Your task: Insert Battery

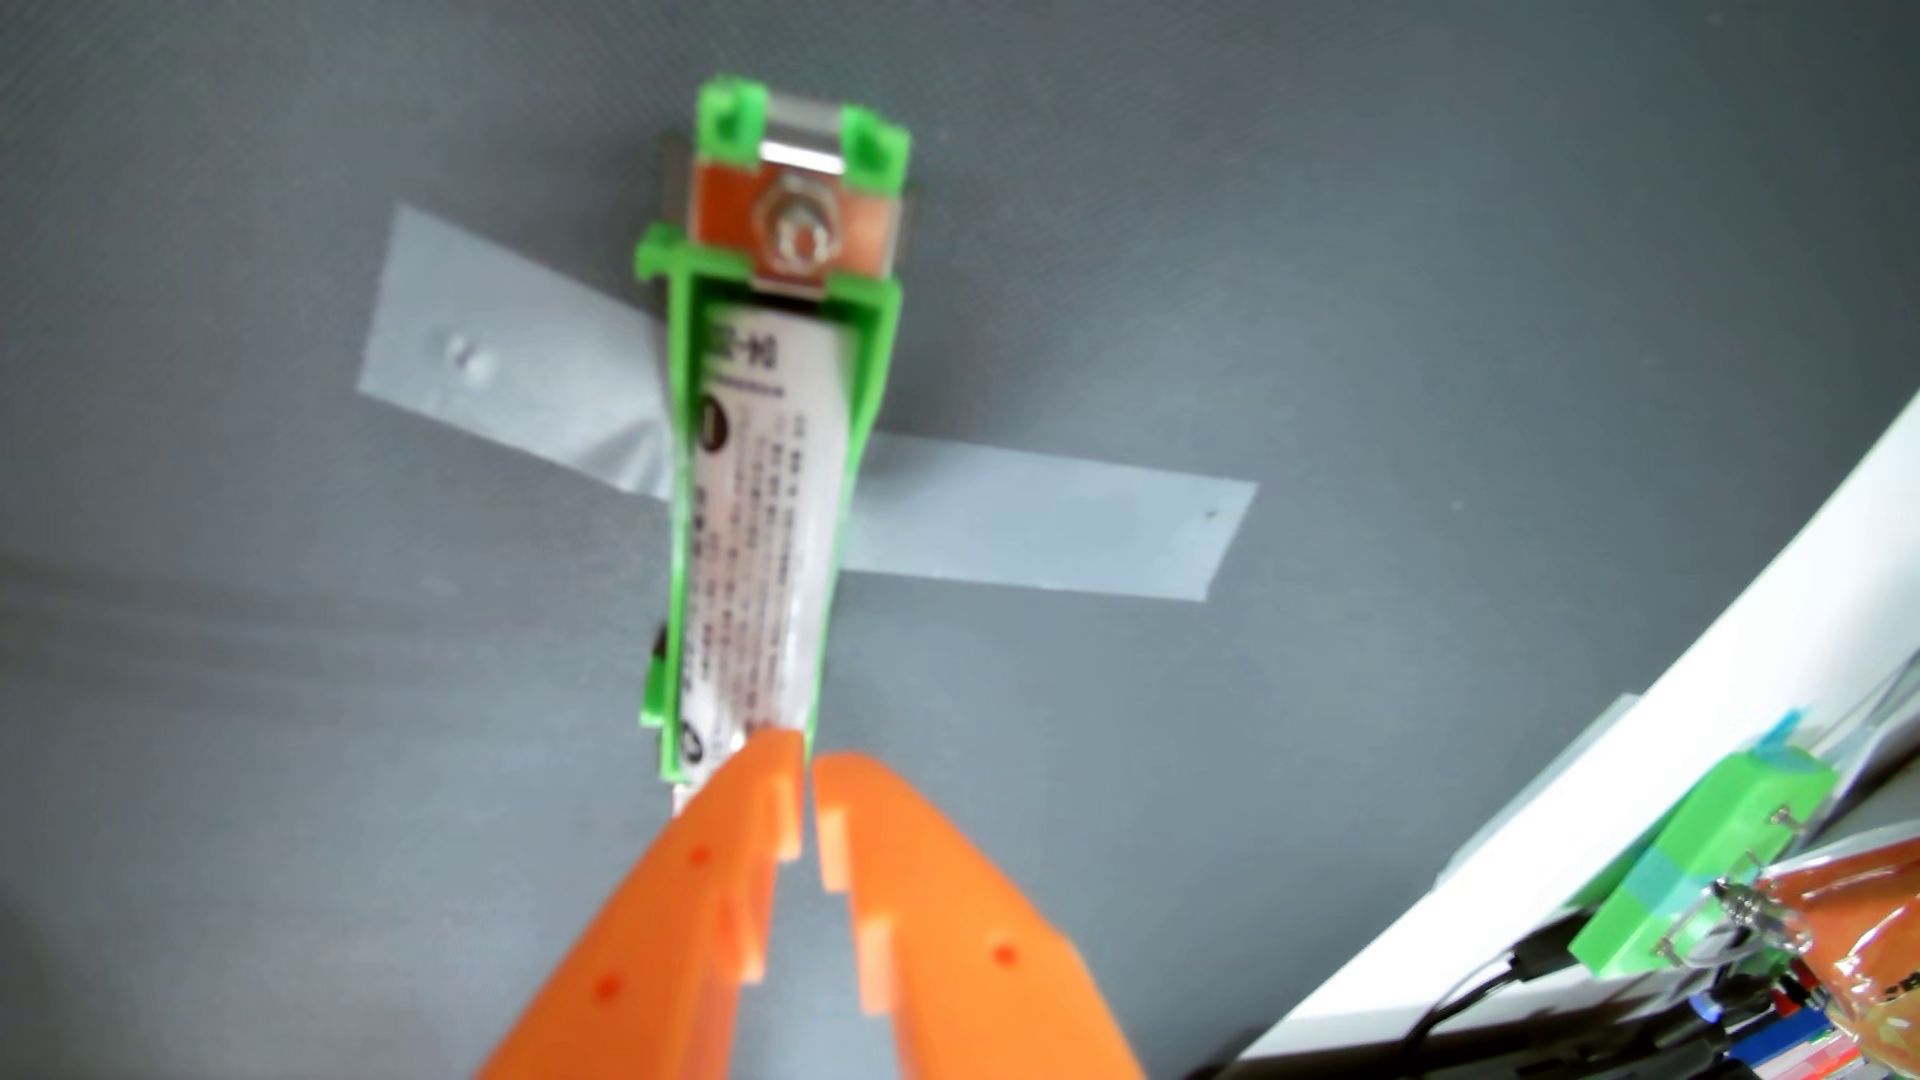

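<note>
In the wrist view a white cylindrical battery with dark print lies lengthwise inside a green holder, which is fixed to the grey mat by silver tape. A copper contact plate with a metal nut sits at the holder's far end. My orange gripper comes in from the bottom edge. Its two fingertips stand close together with only a narrow slit between them, right at the battery's near end. Nothing is held between them.
A white board edge curves across the lower right. Beyond it lie a second green block with blue tape, wires and small electronic parts. The grey mat spreads around the holder.
</note>
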Robot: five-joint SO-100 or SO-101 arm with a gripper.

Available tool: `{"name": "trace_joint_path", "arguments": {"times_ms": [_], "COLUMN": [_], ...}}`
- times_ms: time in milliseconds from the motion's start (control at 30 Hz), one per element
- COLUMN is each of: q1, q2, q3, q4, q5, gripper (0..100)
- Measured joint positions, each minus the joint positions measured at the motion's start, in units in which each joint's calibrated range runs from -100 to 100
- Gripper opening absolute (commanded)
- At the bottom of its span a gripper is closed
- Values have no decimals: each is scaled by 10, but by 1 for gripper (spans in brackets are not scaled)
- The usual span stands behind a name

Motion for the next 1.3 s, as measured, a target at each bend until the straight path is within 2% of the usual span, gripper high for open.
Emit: {"name": "trace_joint_path", "arguments": {"times_ms": [1300], "q1": [0], "q2": [-1], "q3": [14], "q4": [-7], "q5": [0], "gripper": [2]}}
